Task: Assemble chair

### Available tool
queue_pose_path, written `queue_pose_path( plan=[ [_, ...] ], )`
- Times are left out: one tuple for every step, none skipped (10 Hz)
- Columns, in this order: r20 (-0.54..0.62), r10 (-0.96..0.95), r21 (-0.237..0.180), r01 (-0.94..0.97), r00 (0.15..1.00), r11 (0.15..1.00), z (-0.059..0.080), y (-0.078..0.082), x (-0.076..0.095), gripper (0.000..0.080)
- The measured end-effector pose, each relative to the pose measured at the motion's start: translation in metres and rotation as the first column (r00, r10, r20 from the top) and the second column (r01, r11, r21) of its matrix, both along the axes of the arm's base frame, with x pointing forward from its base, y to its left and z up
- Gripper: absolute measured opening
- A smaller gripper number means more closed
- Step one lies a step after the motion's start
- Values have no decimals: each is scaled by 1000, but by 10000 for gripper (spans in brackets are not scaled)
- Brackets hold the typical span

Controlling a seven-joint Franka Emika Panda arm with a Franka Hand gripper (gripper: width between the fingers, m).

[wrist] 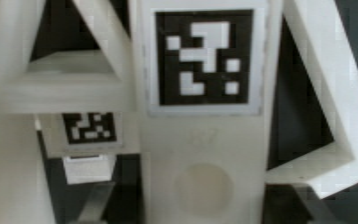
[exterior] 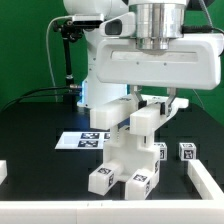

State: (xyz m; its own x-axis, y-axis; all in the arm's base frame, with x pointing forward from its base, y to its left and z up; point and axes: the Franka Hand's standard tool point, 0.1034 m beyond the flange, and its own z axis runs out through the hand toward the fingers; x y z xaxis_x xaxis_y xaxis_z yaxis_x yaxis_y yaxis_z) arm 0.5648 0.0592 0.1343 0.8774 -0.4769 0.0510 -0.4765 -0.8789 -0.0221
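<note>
Part-built chair stands just beside the marker board, on its camera-facing side. A tagged post is held at the top of the chair, between the fingers of the gripper. The claw clamps the post. Risk: if the post is out of line, pushing down could jam it or topple the chair toward the board.

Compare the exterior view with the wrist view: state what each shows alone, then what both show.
Only the exterior view shows the marker board lying flat on the black table, a loose tagged part to the exterior view's right of the stack, and the arm. Only the wrist view shows, close up, a large tag on a post and a smaller tag on another part. Both show the gripper at the stacked chair parts. The exterior view shows it clamped on a part.
</note>
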Motion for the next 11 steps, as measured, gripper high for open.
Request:
queue_pose_path(
  plan=[
    [0, 4, 0, -4, 1000, 1000, 0, -2, 0, 284],
    [-1, 4, 2, -4, 1000, 1000, 0, -4, 0, 284],
    [-2, 2, 5, -2, 1000, 1000, 0, -5, -1, 284],
    [-4, 3, 5, -3, 1000, 1000, 0, -5, -2, 284],
    [-4, 15, 5, -15, 1000, 1000, 0, -6, -2, 284],
    [-4, 24, 4, -24, 1000, 1000, 0, -5, -2, 284],
    [-5, 35, 4, -35, 999, 999, -1, -5, -3, 284],
    [-12, 38, 3, -38, 999, 999, -4, -5, -5, 284],
    [-22, 36, 4, -36, 999, 999, -7, -4, -7, 284],
    [-39, 27, 11, -27, 999, 1000, -9, -3, -9, 284],
    [-38, 27, 10, -27, 999, 1000, -9, -3, -9, 284]
  ],
)
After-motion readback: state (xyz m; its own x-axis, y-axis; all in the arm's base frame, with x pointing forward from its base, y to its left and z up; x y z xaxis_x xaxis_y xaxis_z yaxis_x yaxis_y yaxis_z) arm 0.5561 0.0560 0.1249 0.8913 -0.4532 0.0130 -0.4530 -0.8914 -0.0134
